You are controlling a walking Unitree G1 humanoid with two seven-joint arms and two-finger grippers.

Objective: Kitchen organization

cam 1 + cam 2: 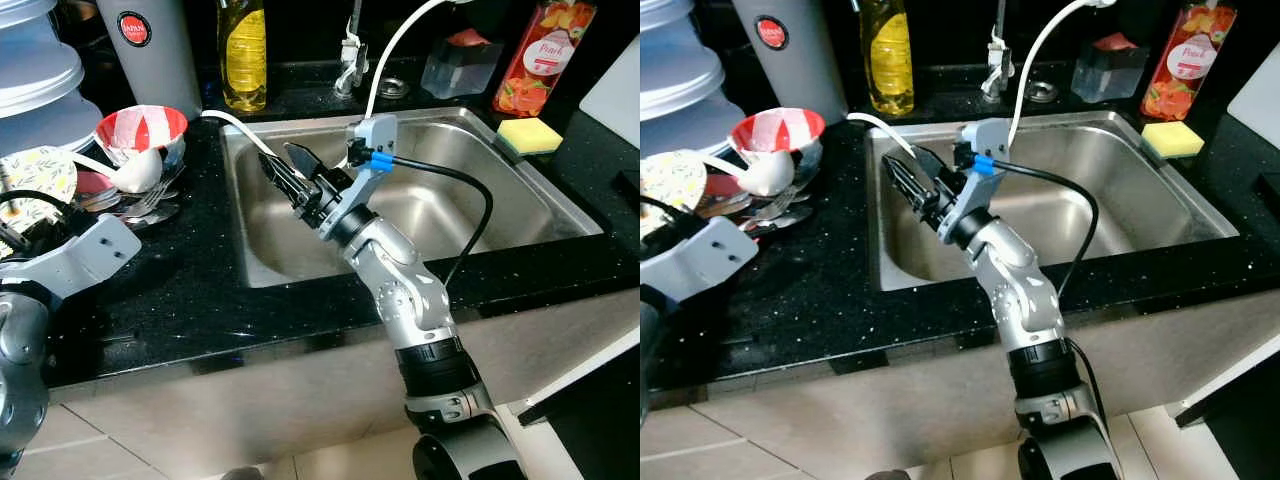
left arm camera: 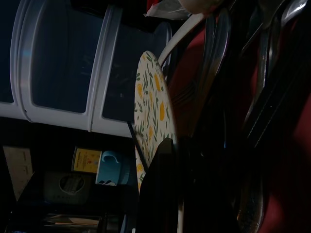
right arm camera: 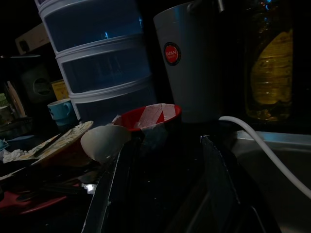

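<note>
Fingers of the right gripper (image 1: 288,168) stand spread and hold nothing, poised over the left edge of the stainless steel sink basin (image 1: 450,215), their tips aimed toward the black speckled table (image 1: 190,290). Just beyond them, left of the sink, a red-and-white patterned bowl (image 1: 142,132) sits on the table with a white ladle (image 1: 135,172) leaning at its front and a heap of metal cutlery (image 1: 150,205) beside it. Whether the left gripper (image 2: 163,194) is spread I cannot tell; it sits close to a yellow-flowered plate (image 2: 151,116). Farther back stand a grey canister (image 1: 150,50) and a yellow oil bottle (image 1: 243,50).
</note>
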